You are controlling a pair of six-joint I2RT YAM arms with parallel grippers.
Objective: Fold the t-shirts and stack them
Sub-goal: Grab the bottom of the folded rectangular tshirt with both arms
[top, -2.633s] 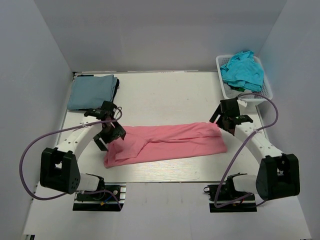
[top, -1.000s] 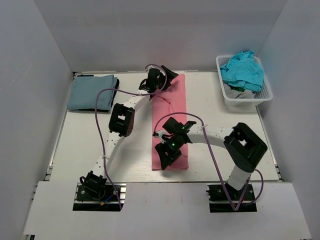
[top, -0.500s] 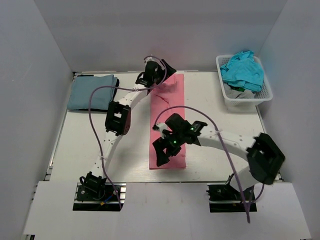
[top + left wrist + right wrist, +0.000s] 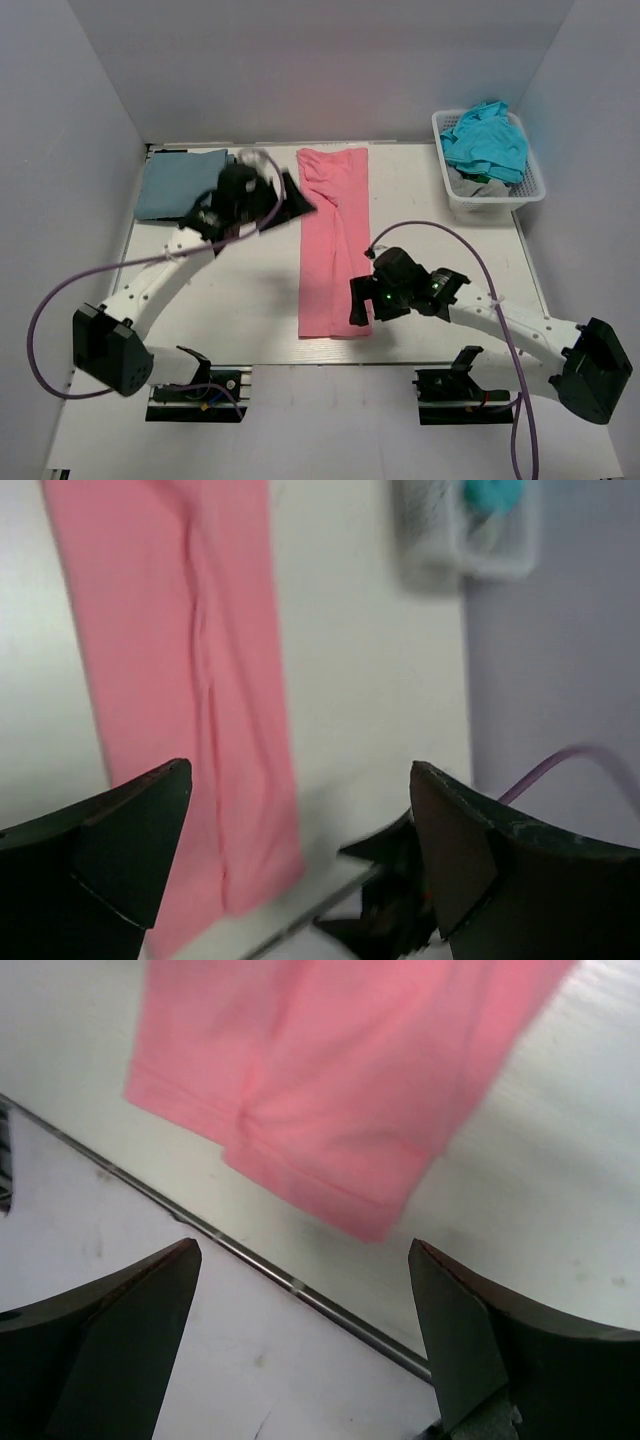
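The salmon-pink t-shirt (image 4: 333,240) is lying as a long narrow strip down the middle of the table (image 4: 440,240), stretching from far edge to near edge. The left gripper (image 4: 293,203) is hovering just left of its far end, jaws spread wide, gripping nothing. The right gripper (image 4: 358,305) is hanging by the strip's near right corner, jaws also wide with nothing between them. A folded grey-blue t-shirt (image 4: 183,183) is sitting far left, and a teal t-shirt (image 4: 487,138) is spilling over the white basket (image 4: 530,188) far right.
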